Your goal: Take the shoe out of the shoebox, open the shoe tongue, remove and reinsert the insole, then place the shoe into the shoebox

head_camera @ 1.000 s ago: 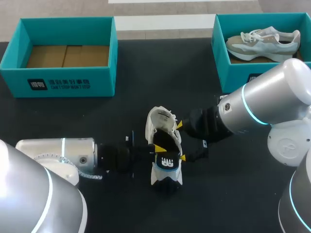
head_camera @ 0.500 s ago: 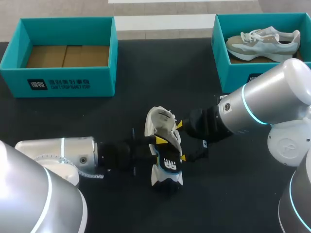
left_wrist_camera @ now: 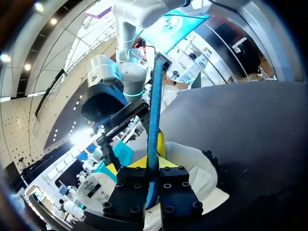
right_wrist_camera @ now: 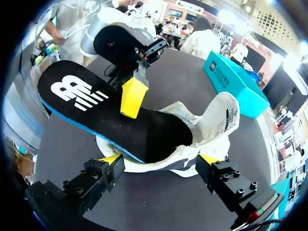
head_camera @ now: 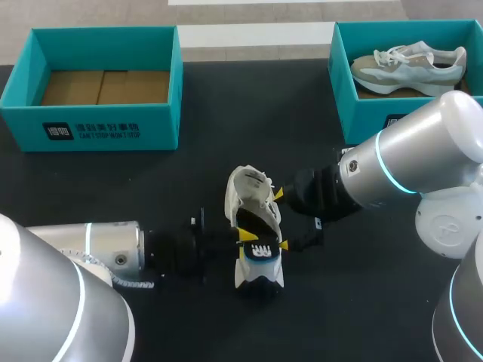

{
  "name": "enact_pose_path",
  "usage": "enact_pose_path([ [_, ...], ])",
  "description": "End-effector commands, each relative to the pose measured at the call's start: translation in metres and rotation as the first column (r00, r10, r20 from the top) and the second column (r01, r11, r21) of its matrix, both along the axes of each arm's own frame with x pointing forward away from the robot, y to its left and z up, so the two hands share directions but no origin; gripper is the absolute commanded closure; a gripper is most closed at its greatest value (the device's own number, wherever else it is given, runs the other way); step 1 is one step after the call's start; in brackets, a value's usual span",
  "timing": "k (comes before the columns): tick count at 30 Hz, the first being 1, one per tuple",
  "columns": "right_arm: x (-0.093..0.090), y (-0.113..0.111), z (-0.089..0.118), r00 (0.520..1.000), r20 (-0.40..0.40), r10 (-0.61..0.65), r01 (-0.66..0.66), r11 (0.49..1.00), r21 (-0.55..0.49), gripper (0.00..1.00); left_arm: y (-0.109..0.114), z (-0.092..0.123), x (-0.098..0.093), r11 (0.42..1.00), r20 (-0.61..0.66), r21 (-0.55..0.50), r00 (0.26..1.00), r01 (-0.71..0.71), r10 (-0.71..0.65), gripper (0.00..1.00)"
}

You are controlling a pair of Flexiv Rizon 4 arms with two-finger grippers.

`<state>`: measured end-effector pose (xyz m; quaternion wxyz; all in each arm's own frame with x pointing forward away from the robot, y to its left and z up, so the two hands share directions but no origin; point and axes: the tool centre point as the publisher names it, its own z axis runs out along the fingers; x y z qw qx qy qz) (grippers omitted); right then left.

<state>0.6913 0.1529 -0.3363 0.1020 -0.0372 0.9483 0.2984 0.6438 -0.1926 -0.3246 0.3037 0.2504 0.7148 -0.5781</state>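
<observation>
**Black tabletop, insole half out of the shoe**

Dark table (head_camera: 226,113) under both arms, and I'm in the middle of putting the insole back in. My right gripper (head_camera: 280,219) sits open against the white shoe (head_camera: 247,185). Its own wrist view shows the two yellow tips spaced apart along the near side of the shoe.

My left gripper (head_camera: 245,238) is pinched tight on the insole (head_camera: 260,253). From that wrist, the blue edge runs straight up between the two fingers.

So the shoe sits in front of my open right fingers with the insole lying across it. One end of the insole is tucked into the opening. The logo end juts out free, past the right gripper, with the left pinch on it partway along.

My read on doing this well:
- Push with the left arm along the insole's length, not sideways, so it slides in rather than folds.
- Hold the open right gripper firm against the shoe, or the shoe drags along with it.
- Go slowly, because the foam looks bendy and could buckle at the pinch.

The empty teal shoebox (head_camera: 151,128) waits well apart from both grippers, off beyond the left arm.
</observation>
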Motion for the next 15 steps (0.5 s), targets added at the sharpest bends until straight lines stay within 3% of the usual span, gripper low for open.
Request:
enact_pose_path([
  [1, -0.001, 0.000, -0.001, 1.000, 0.003, -0.003, 0.003, 1.000, 0.000, 0.00, -0.002, -0.013, 0.008, 1.000, -0.005, 0.010, 1.000, 0.004, -0.004, 1.00],
  [9, -0.001, 0.000, -0.001, 1.000, 0.003, -0.003, 0.003, 1.000, 0.000, 0.00, 0.005, -0.029, 0.032, 0.999, 0.013, 0.034, 1.000, -0.016, 0.016, 1.00],
  [13, -0.001, 0.000, -0.001, 1.000, 0.003, -0.003, 0.003, 1.000, 0.000, 0.00, 0.003, -0.030, 0.035, 0.999, 0.012, 0.035, 1.000, -0.021, 0.021, 1.00],
  [14, -0.001, 0.000, -0.001, 1.000, 0.003, -0.003, 0.003, 1.000, 0.000, 0.00, 0.002, -0.028, 0.034, 0.999, 0.012, 0.035, 1.000, -0.020, 0.020, 0.94],
  [15, -0.001, 0.000, -0.001, 1.000, 0.003, -0.003, 0.003, 1.000, 0.000, 0.00, 0.001, -0.026, 0.031, 0.999, 0.012, 0.033, 1.000, -0.019, 0.019, 0.74],
])
